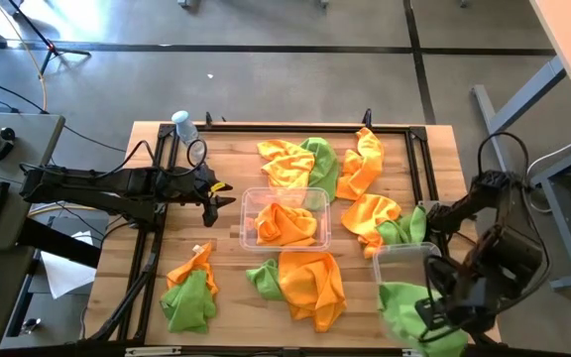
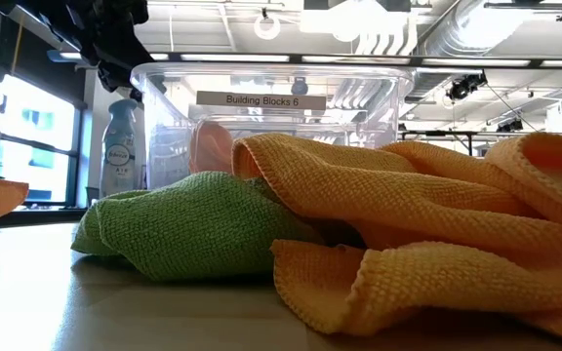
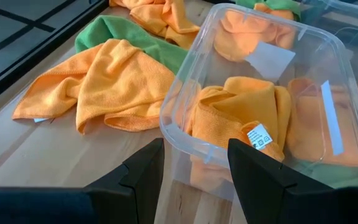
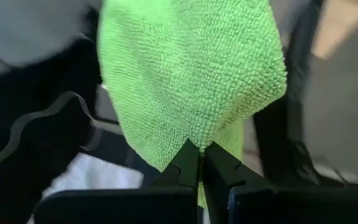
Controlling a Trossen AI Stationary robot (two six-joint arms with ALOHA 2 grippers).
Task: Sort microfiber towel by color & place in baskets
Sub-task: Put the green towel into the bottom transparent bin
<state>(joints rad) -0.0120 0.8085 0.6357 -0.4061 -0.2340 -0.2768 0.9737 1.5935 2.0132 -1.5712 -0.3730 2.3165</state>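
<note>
Two dark arms worked a wooden table (image 1: 117,248) strewn with orange and lime green microfiber towels. The right gripper (image 4: 202,163), at the table's near right corner, was pinched fully shut on the edge of a green towel (image 4: 191,74), which draped limp from the fingertips over the right-hand basket (image 1: 404,260). The left gripper (image 3: 194,177) hovered with its fingers spread and nothing between them, just short of the rim of the central basket (image 3: 185,134), where 1 or more orange towels (image 3: 241,112) lay bunched (a white care label showed on one). More orange cloths (image 1: 310,288) and green cloths (image 1: 188,302) lay loose on the wood around both tubs.

The cloths looked light, soft and fuzzy, likely to sag, fold and snag on a neighbour rather than slip. A raised fold or a bunched ridge probably offered the surest pinch; flat-lying stretches would give the fingers little to bite.
</note>
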